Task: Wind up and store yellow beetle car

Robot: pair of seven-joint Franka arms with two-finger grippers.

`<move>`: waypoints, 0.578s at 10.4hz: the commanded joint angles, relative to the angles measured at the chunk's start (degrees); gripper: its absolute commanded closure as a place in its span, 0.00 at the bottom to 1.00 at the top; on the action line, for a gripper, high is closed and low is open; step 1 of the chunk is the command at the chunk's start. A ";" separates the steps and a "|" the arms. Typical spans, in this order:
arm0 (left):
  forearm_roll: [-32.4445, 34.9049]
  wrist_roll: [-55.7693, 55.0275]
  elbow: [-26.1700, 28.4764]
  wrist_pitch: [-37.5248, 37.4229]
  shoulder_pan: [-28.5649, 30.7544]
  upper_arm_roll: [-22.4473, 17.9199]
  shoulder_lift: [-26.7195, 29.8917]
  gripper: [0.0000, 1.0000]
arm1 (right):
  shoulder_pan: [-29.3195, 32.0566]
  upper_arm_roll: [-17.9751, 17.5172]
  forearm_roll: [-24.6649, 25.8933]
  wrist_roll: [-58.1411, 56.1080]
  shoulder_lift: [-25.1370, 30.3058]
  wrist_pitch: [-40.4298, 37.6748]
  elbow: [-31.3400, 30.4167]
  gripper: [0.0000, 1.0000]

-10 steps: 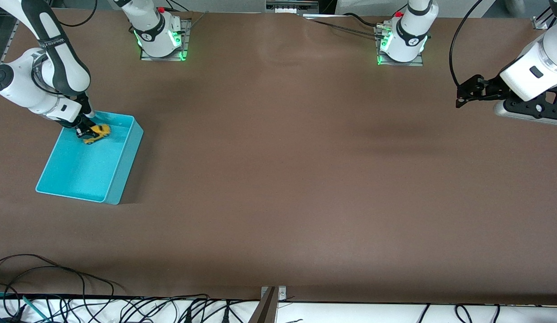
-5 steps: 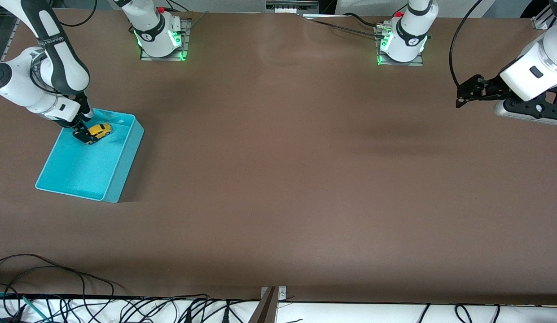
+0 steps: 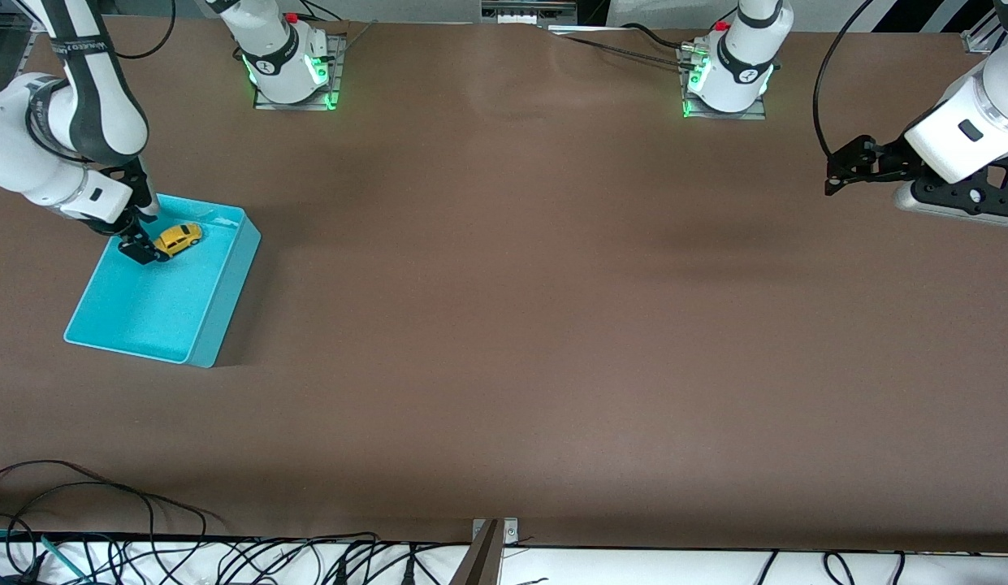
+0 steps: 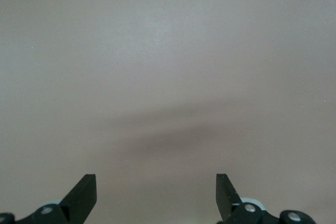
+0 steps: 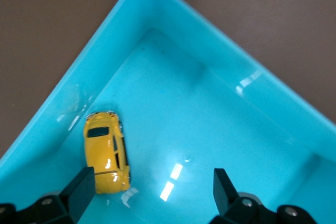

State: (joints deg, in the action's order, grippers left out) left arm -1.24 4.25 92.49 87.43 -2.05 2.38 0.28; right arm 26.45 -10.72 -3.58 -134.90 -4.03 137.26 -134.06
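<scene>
The car [image 3: 178, 238] lies in the bin [image 3: 219, 325] near the table's right-arm edge, just outside the right gripper's [image 3: 138, 248] spread, empty jaws. The left gripper [image 3: 834, 175] waits spread and empty over the opposite edge.

Robotics lab: bolted arm bases [image 3: 291, 61], brown table [image 3: 512, 325], cable tangle [image 3: 227, 561].

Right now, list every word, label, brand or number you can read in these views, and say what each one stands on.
No text can be read for certain.
Right arm: lettering on its dark band, too small to read.
Arm bases: a round mark each, too small to read.
Yellow beetle car, turquoise bin, table: none.
</scene>
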 commanded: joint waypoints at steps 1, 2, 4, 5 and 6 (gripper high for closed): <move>-1.40 -0.21 -2.05 -1.29 0.03 -0.18 -0.90 0.00 | -3.58 0.09 -1.34 7.85 0.59 -4.80 4.85 0.00; -1.31 -0.12 -2.05 -1.29 0.03 -0.18 -0.90 0.00 | -5.25 0.09 -1.34 13.73 1.38 -5.07 5.21 0.00; -1.31 -0.12 -2.05 -1.29 0.03 -0.18 -0.90 0.00 | -8.68 0.09 -1.34 26.56 2.96 -5.16 5.13 0.00; -1.31 -0.12 -2.05 -1.29 0.03 -0.18 -0.90 0.00 | -10.35 0.26 -1.34 31.84 3.23 -5.42 5.39 0.00; -1.40 -0.12 -2.05 -1.29 0.03 -0.18 -0.90 0.00 | -12.11 0.96 -1.51 37.63 3.58 -5.94 6.26 0.00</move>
State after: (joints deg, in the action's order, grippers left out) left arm -1.24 4.25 92.48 87.43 -2.05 2.38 0.28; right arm 16.50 -10.89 -4.11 -103.53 -1.82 133.32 -128.74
